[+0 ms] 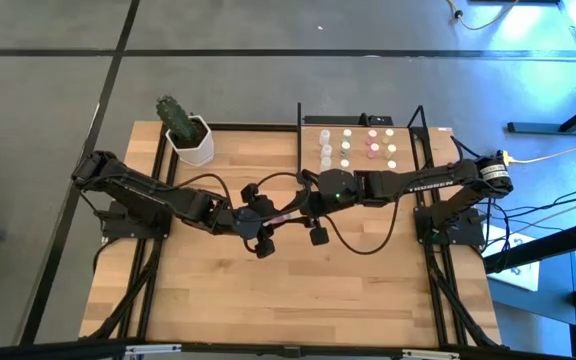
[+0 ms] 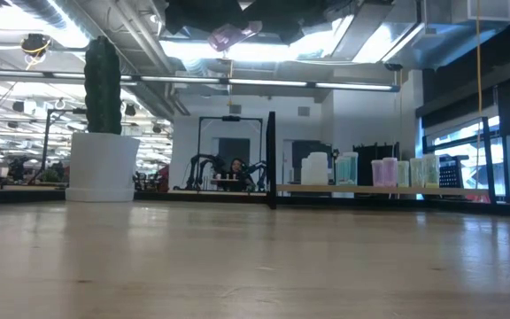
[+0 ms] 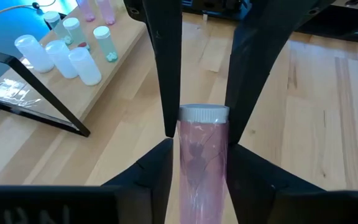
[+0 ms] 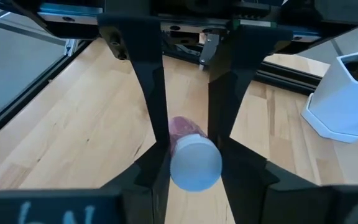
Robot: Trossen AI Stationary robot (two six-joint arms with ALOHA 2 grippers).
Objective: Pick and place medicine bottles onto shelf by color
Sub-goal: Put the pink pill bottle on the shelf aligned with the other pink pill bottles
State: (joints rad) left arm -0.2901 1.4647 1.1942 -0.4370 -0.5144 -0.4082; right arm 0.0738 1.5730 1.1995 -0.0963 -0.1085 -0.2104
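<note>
Handing pink bottle (image 3: 202, 163) between arms above tabletop (image 1: 368, 290) centre. Left gripper (image 3: 199, 127) fingers and right gripper (image 4: 186, 146) fingers both pinching it. Advising left loosening only once right holding firm, then carrying to shelf (image 1: 410, 172).

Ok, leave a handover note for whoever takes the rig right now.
Right gripper: shut on the pink bottle, raised over mid-table.
Left gripper: at the same bottle's other end, facing the right one.
Done: the other bottles stand on the shelf, grouped by colour.
Left: probably finish this hand-off, then set the pink bottle with the pink ones.
</note>
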